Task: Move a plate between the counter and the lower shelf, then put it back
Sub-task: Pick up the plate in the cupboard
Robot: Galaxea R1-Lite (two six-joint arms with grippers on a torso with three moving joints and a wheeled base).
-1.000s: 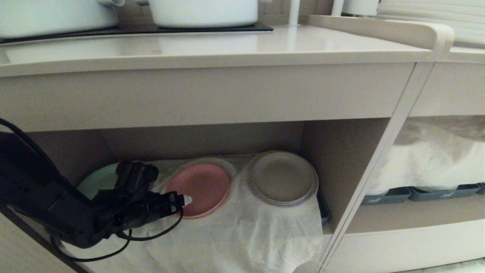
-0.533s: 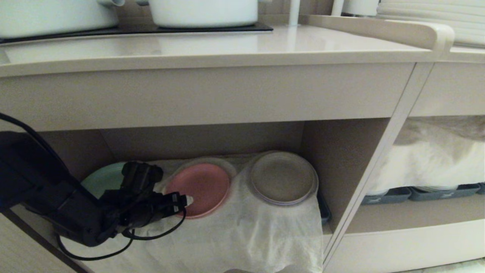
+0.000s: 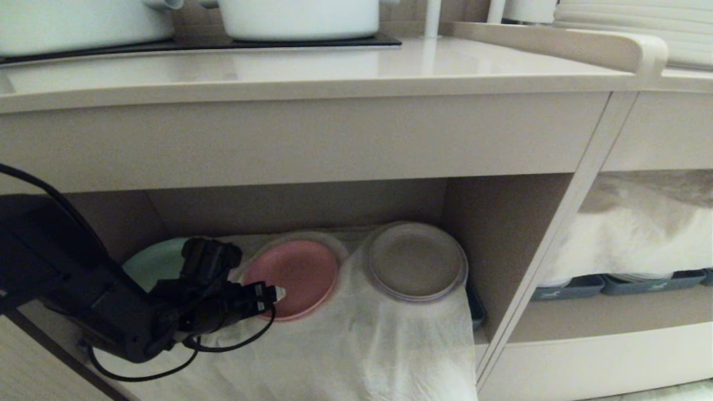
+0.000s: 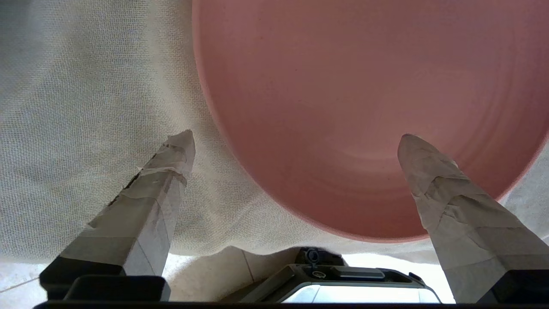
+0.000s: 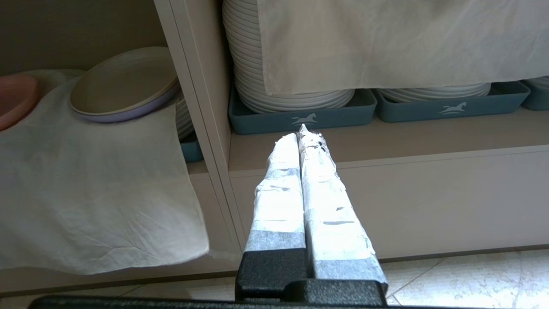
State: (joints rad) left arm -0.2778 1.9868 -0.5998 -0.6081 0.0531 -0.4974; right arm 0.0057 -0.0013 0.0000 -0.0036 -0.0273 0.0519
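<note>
The pink plate [image 3: 295, 273] lies flat on the white cloth [image 3: 362, 345] in the lower shelf [image 3: 496, 234], under the counter [image 3: 312, 67]. My left gripper [image 3: 274, 292] reaches into the shelf at the plate's near left rim. In the left wrist view the left gripper [image 4: 296, 139] is open wide: one finger [image 4: 167, 171] is over the cloth beside the pink plate [image 4: 364, 98], the other finger [image 4: 433, 180] over the plate's inside. Nothing is gripped. My right gripper [image 5: 302, 131] is shut and empty, low in front of the neighbouring shelf bay.
A green plate [image 3: 153, 259] sits left of the pink one, partly behind my arm, and a beige plate [image 3: 415, 262] on its right. White pots [image 3: 301, 16] stand on the black hob [image 3: 345, 40]. Muted teal-blue trays [image 5: 300, 118] hold white plate stacks [image 5: 291, 92] in the right-hand bay.
The left arm's body has shifted a little to the right, further into the shelf. Its fingertips stay at the pink plate's rim, still open. The plates have not moved.
</note>
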